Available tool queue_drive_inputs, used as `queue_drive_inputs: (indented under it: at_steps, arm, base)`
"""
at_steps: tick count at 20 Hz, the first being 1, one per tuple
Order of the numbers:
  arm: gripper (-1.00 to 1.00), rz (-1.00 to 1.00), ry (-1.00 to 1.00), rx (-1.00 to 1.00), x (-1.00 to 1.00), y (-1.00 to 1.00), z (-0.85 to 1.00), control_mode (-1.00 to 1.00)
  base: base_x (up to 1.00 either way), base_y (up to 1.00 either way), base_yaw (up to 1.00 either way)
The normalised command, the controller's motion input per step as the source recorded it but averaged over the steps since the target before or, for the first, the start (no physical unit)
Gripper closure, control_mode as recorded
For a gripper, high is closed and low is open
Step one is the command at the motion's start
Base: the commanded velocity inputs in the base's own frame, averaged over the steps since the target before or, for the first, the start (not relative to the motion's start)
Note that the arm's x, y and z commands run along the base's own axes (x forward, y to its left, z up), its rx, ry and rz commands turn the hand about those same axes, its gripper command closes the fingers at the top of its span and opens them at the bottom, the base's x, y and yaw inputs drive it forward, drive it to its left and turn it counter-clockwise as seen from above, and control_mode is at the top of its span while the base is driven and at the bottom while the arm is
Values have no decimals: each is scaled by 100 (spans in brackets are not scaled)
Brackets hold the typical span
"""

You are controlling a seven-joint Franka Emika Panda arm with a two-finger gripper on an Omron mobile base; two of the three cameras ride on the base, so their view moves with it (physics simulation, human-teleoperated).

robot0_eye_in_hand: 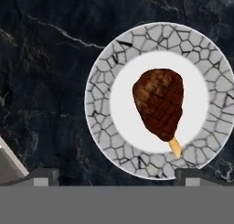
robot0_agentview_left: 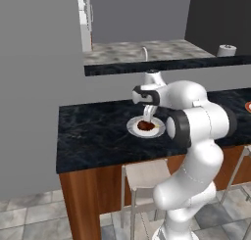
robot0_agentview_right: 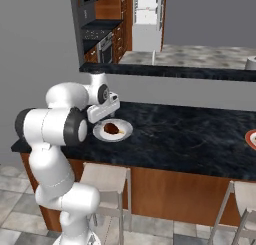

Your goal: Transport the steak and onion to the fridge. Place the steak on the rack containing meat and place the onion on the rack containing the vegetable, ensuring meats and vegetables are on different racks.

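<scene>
Left base view: the white arm's gripper (robot0_agentview_left: pixel 147 117) hangs just above a dark red-brown steak (robot0_agentview_left: pixel 144 125) lying on a round white plate with a cracked grey rim (robot0_agentview_left: pixel 133 129), on the black marble tabletop (robot0_agentview_left: pixel 93 136).

Right base view: the steak (robot0_agentview_right: pixel 112 128) lies mid-plate, a pale beige stool (robot0_agentview_right: pixel 105 181) below.

Hand view: the gripper (robot0_eye_in_hand: pixel 117 176) is spread wide, its tips flanking the plate's near edge; the steak's (robot0_eye_in_hand: pixel 159 102) pale stub points towards them.

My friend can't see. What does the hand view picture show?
A dark brown steak with a short pale stub lies on a round white plate with a cracked-looking rim. The plate sits on a black marbled counter, seen from straight above.
</scene>
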Motion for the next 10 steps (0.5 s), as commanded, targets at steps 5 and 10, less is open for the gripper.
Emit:
queue_drive_inputs:
  at_steps: [5,10]
  arm:
    - [-100,10,0,0,48,0,-21,-100]
    - [-100,3,2,0,0,0,-20,-100]
  base:
    - [0,0,0]
    - [0,0,0]
